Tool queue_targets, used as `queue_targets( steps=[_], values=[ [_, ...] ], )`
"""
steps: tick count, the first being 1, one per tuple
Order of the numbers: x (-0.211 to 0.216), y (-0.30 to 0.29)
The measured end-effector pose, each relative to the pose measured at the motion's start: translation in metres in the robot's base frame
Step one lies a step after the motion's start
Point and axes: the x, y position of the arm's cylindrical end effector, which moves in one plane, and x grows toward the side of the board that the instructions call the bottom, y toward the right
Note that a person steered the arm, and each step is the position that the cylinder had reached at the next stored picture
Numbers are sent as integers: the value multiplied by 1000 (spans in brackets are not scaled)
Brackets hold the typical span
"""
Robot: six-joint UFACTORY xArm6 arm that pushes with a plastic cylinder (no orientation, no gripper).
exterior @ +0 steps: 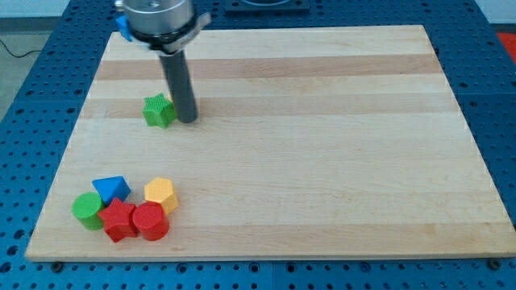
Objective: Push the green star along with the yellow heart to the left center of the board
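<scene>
The rod's tip point(188, 121) rests on the wooden bench point(322, 161) touching, or all but touching, the right side of the green star point(159, 111), which lies in the far left part of the board, already close to the left edge. The yellow heart cannot be made out with certainty; at most a sliver of yellow shows between the star and the rod, so it may be hidden behind the rod. The end effector is a plain rod with nothing to spread or pinch, so no grasping state applies. To do this step well, the push should probably run leftward and slightly toward the near side, kept slow and centred on the star so it does not spin off the tip or slide past the edge. Other blocks cluster at the near left corner: a green cylinder point(87, 207), a blue triangle point(111, 189), a yellow hexagon point(161, 194), a red star point(119, 220) and a red cylinder point(150, 221). They lie well apart from the star and seem unlikely to obstruct a short push.
</scene>
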Motion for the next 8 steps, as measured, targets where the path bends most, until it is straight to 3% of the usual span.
queue_targets(
  steps=[1, 2, 3, 4, 5, 6, 8],
  values=[
    [9, -46],
    [36, -40],
    [49, 30],
    [29, 97],
    [-16, 111],
    [-39, 79],
    [-43, -19]
  ],
)
